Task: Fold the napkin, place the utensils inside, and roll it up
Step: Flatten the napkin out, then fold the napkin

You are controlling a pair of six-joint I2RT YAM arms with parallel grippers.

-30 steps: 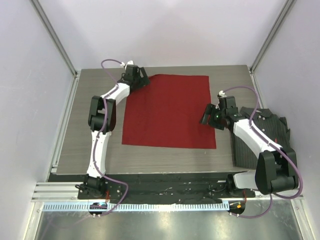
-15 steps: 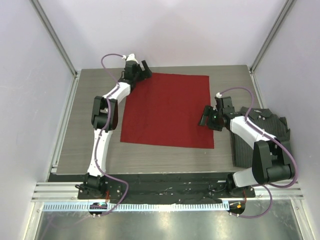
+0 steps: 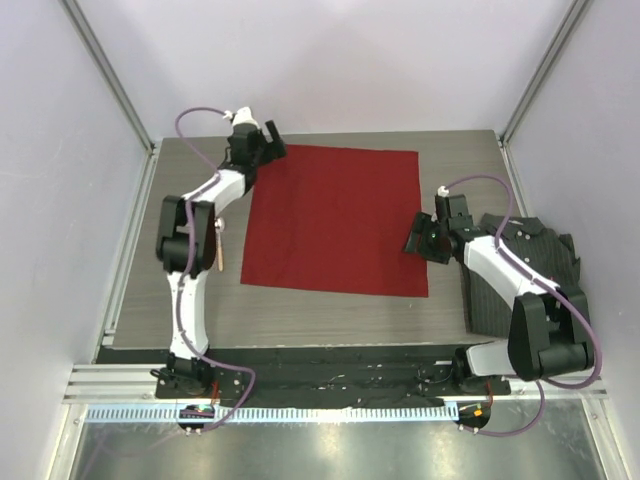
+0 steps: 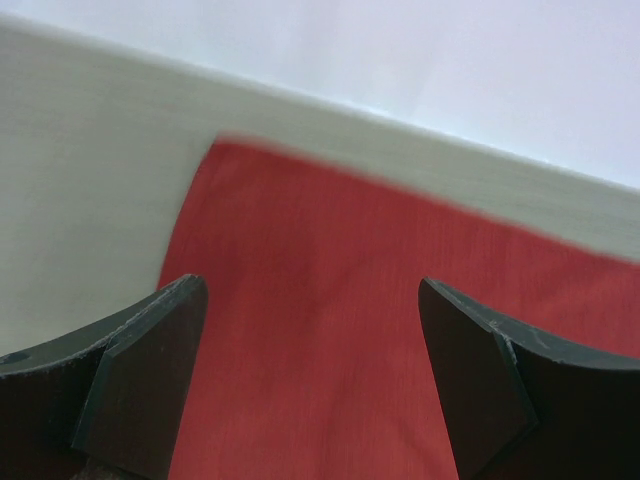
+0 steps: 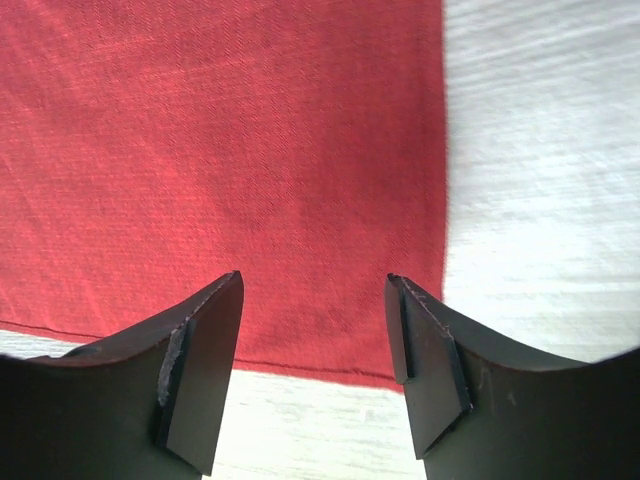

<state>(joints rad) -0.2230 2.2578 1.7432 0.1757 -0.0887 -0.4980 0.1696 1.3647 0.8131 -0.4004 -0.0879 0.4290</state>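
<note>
Red cloth, soft and limp, the napkin (image 3: 335, 222) lies flat mid-frame in the top view. My left pincer (image 3: 268, 141) hangs wide open and empty at its upper-left corner. My right pincer (image 3: 416, 238), partly open, holds nothing at its right edge. Corners should pinch best.

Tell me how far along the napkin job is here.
Done: nothing; the napkin lies flat, unfolded. In hand: the open left gripper is at its far left corner, the open right gripper at its right edge, neither gripping cloth. Left: folding, loading the wooden utensil lying on the table beside the napkin, rolling.
</note>
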